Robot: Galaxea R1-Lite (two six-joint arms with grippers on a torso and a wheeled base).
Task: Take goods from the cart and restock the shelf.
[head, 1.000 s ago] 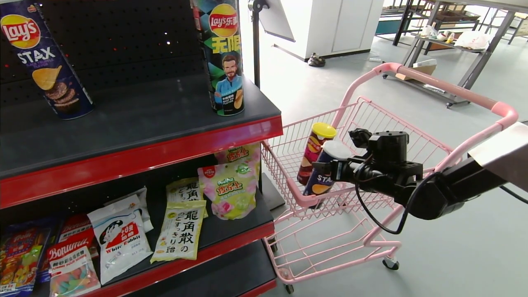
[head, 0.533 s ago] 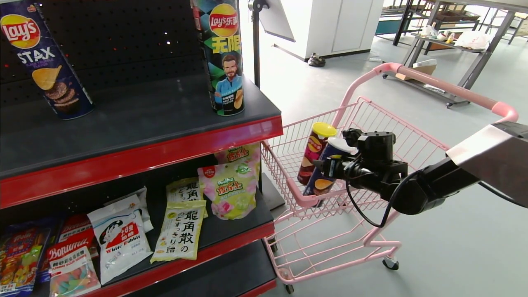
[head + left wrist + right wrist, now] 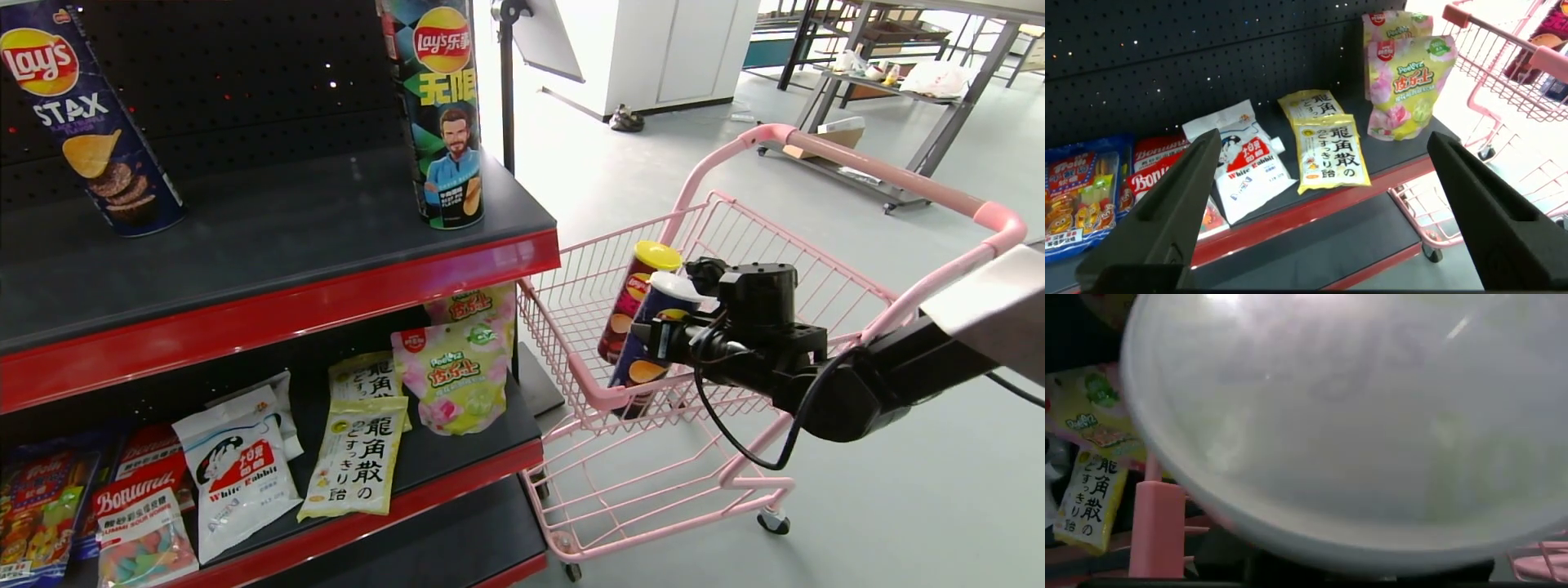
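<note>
While it stands tilted inside the cart (image 3: 819, 155), the blue chip can (image 3: 647, 369) is clamped below its lid by the right gripper (image 3: 655, 336), just beside a yellow-lidded can (image 3: 633, 296). Left gripper (image 3: 1323, 139), outside the cart, spread wide, empty.

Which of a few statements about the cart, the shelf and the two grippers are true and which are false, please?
1. The right gripper grips the white-lidded can inside the pink cart. True.
2. The yellow-lidded can stands on the top shelf. False: it is in the cart, beside the white-lidded can.
3. A dark blue can and a checkered can stand on the top shelf. True.
4. The left gripper is shut on a bag. False: its fingers are spread open and empty, above the snack bags on the lower shelf.
</note>
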